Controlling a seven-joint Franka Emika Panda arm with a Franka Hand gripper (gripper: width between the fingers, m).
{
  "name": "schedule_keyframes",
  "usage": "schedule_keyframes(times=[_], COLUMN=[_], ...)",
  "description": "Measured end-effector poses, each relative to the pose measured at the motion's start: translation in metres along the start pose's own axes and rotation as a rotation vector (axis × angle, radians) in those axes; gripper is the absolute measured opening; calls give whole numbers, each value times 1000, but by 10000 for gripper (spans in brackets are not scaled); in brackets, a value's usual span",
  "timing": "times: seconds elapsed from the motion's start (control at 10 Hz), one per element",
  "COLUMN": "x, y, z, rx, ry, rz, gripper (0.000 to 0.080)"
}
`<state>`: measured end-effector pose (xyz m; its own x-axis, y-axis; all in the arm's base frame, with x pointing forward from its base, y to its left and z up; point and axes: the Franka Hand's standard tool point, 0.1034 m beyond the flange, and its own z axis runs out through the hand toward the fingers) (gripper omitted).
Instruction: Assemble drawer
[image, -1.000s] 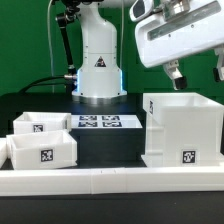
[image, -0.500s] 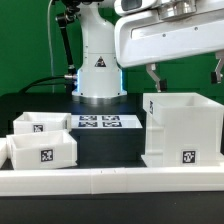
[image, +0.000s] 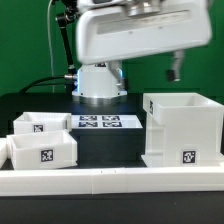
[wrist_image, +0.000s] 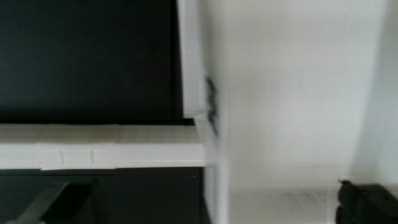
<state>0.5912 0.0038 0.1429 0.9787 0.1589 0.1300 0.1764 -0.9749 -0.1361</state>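
Observation:
The white drawer housing (image: 181, 130) stands upright on the black table at the exterior view's right, with a tag low on its front. Two shallow white trays sit at the left, one in front (image: 44, 151) and one behind it (image: 37, 123), each with a tag. My gripper (image: 146, 72) hangs high above the table, over the housing's left edge, open and empty. Two dark fingers show. In the wrist view the fingertips (wrist_image: 368, 198) stand wide apart over a white housing wall (wrist_image: 285, 100), with the gripper (wrist_image: 208, 200) holding nothing.
The marker board (image: 100, 122) lies flat at the back middle, before the robot base (image: 98, 82). A long low white rail (image: 110, 181) runs along the table's front edge; a white strip (wrist_image: 98, 145) also shows in the wrist view.
The gripper hand has swept toward the exterior view's left, from above the housing's right side to above its left edge, and looms larger. Housing and trays have not moved.

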Motion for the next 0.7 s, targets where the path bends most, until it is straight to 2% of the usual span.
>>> schedule_keyframes(times=[0.1, 0.2, 0.4, 0.5, 0.6, 0.7], x=[-8, -12, -10, -14, -19, -21], y=[25, 37, 30, 28, 24, 31], z=[0, 2, 3, 4, 6, 13], rx=[-3, -4, 0, 10, 33, 34], ry=[-3, -14, -34, -66, -153, -175], rz=[-13, 0, -2, 9, 1, -35], gripper=[649, 649, 649, 649, 649, 649])
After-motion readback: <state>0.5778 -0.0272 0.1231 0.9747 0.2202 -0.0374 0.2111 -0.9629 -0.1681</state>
